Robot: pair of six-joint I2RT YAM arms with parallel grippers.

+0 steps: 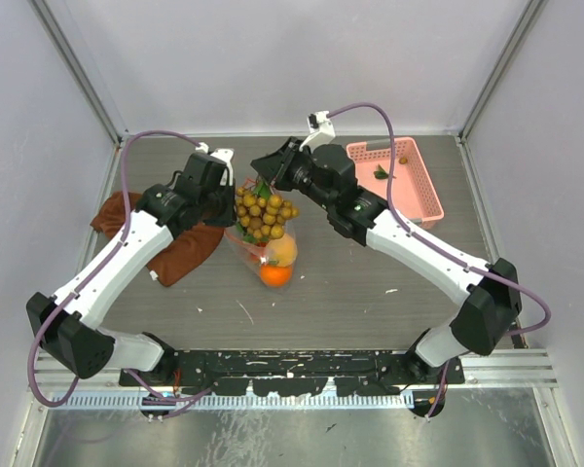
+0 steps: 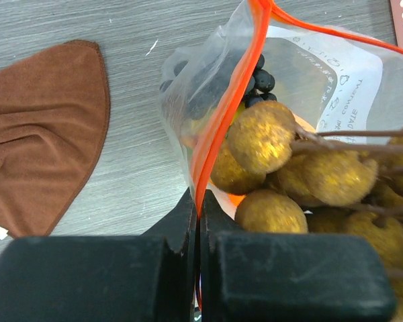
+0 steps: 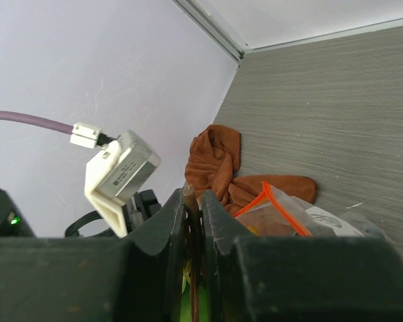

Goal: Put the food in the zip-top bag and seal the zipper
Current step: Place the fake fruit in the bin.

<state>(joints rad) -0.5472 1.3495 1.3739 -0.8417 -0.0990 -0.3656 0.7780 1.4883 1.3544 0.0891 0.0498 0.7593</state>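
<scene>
Desk [image 1: 370, 292]: grey wood-grain, pale walls [image 1: 292, 58] around.
Zip-top bag [image 2: 349, 67]: desk centre, oranges [image 1: 275, 274] and grapes [image 2: 258, 77] inside.
Left gripper [image 2: 198, 218]: jaws clamped on zipper [image 2: 218, 114].
Right gripper [image 3: 193, 201]: jaws clamped on berry bunch [image 1: 261, 212] stem.
Brown cloth [image 1: 180, 248]: left edge.

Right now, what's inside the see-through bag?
Through the bag I can see dark grapes and an orange fruit. The tan berry bunch fills its mouth, covering whatever lies underneath.
</scene>
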